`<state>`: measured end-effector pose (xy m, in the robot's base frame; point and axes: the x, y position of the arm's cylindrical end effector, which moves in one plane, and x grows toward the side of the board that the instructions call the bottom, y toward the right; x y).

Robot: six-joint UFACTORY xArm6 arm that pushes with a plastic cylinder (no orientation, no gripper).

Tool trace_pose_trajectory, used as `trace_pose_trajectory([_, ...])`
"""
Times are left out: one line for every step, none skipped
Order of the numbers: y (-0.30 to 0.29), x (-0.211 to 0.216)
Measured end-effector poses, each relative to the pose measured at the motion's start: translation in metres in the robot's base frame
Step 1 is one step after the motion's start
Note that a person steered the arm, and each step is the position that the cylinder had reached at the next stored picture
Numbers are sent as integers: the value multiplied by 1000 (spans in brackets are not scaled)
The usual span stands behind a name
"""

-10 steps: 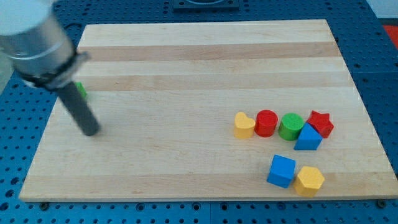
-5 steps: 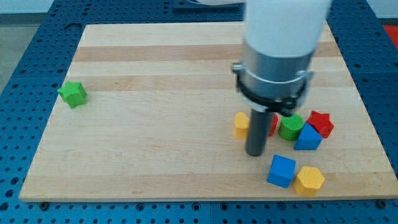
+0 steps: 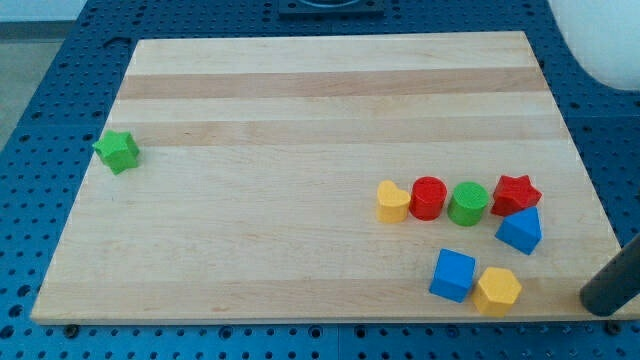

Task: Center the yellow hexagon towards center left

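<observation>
The yellow hexagon (image 3: 497, 290) lies near the board's bottom right edge, touching a blue cube (image 3: 453, 275) on its left. My tip (image 3: 600, 304) is at the view's far right, over the board near its bottom right corner, about a hundred pixels right of the yellow hexagon and slightly lower. The rod rises toward the view's right edge.
A row sits above the hexagon: yellow heart (image 3: 392, 201), red cylinder (image 3: 428, 197), green cylinder (image 3: 467, 203), red star (image 3: 516, 192). A blue triangular block (image 3: 520, 230) lies below the red star. A green star (image 3: 117, 151) sits at the wooden board's (image 3: 300, 120) left edge.
My tip swept from the board's left, past the middle by the heart, to the far right of the board. The blue triangular block shifted right and down.
</observation>
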<state>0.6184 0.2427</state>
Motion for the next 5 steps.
trace_pose_trajectory([-57,-1])
trace_pose_trajectory([-151,-1])
trace_pose_trajectory([-254,-30])
trace_pose_trajectory([-306,-77])
trace_pose_trajectory([-313,-96])
